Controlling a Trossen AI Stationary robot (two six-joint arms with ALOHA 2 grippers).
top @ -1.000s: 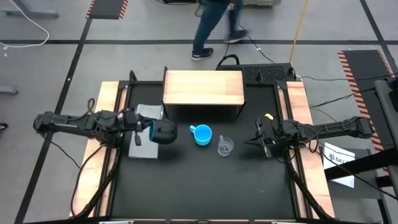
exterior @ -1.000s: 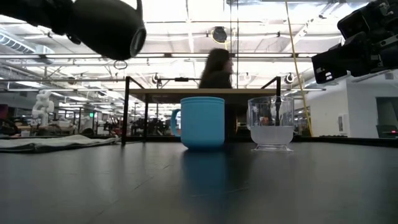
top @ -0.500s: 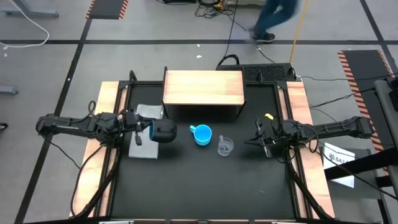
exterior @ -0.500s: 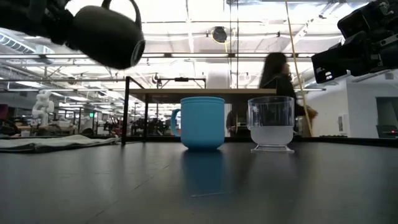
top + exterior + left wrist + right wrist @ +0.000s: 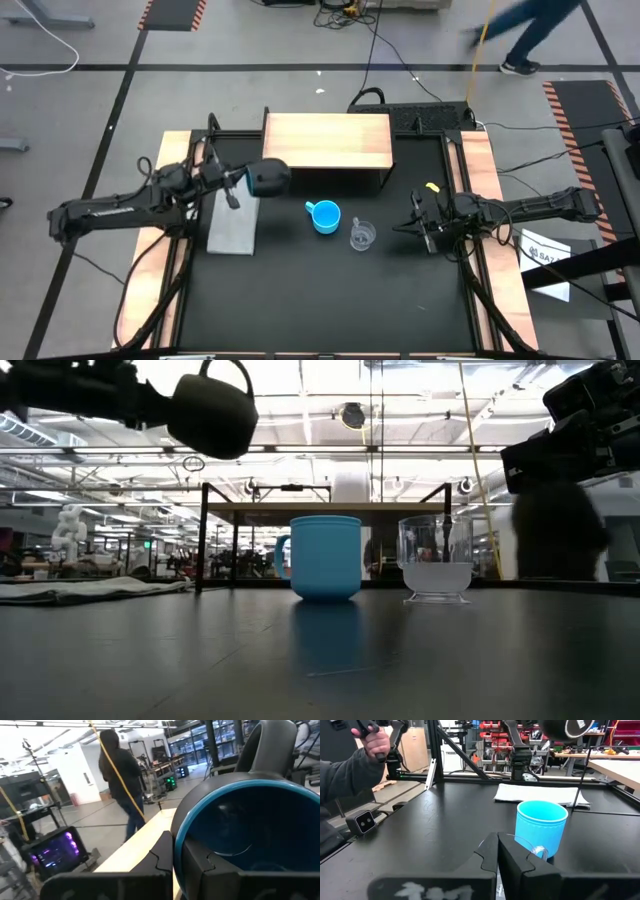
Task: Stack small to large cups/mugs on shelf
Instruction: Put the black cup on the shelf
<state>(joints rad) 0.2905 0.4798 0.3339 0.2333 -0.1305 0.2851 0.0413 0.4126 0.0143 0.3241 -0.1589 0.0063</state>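
Navy and carried in the air, the large mug (image 5: 268,178) sits clamped in the fingers of the left gripper (image 5: 243,181) in the high view, hanging just beside the front left corner of the wooden shelf (image 5: 326,141), above the far end of the grey cloth (image 5: 233,221). On the black bench (image 5: 320,300) in front of the shelf stand the light-blue cup (image 5: 324,216) and, just beside it toward the right arm, the small clear cup (image 5: 362,235). The right gripper (image 5: 417,224) waits near the clear cup, fingers pressed together with nothing between them.

From the low view, the navy mug (image 5: 213,413) hangs tilted well above the shelf top (image 5: 325,510), while the blue cup (image 5: 324,556) and clear cup (image 5: 436,559) stand upright on the bench, apart from each other.

The left wrist view shows the mug's blue inside (image 5: 255,827) close up, its rim gripped, with the shelf board (image 5: 137,846) below and a person (image 5: 122,775) walking beyond.

The right wrist view shows the closed fingers (image 5: 512,861) pointing at the clear cup, with the blue cup and the cloth (image 5: 540,794) behind it.
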